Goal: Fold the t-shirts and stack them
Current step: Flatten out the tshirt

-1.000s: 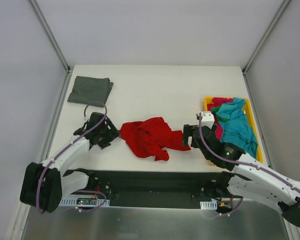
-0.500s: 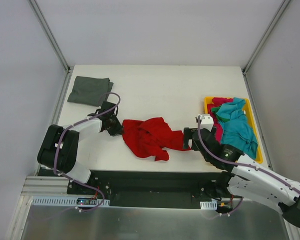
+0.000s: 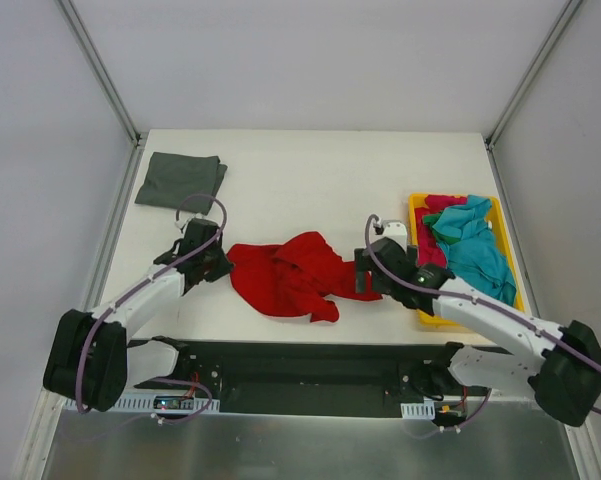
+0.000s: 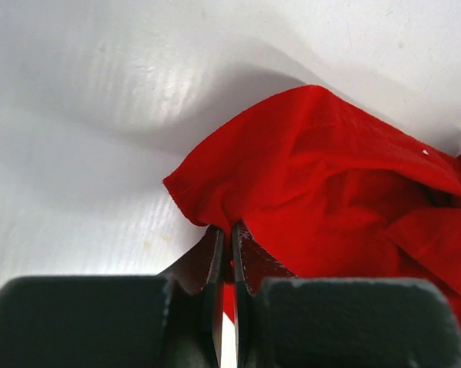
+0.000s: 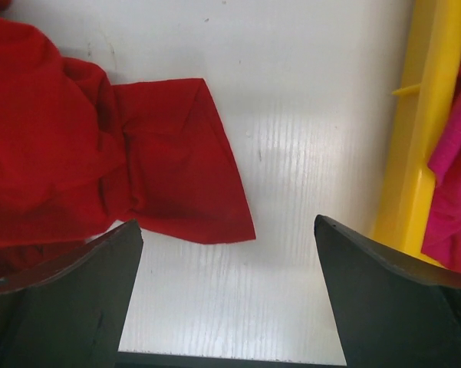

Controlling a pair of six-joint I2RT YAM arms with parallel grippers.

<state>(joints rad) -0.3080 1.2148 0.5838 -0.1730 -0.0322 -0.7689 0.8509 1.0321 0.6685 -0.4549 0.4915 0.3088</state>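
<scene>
On the counter [image 3: 310, 190], red t-shirt [image 3: 285, 275] lay crumpled: light, limp. Left jaws clenched its edge; right jaws gaped empty above the sleeve [image 5: 180, 161], likely the best second hold.

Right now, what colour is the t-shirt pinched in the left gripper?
Bright red; the t-shirt shows best in the left wrist view.
</scene>
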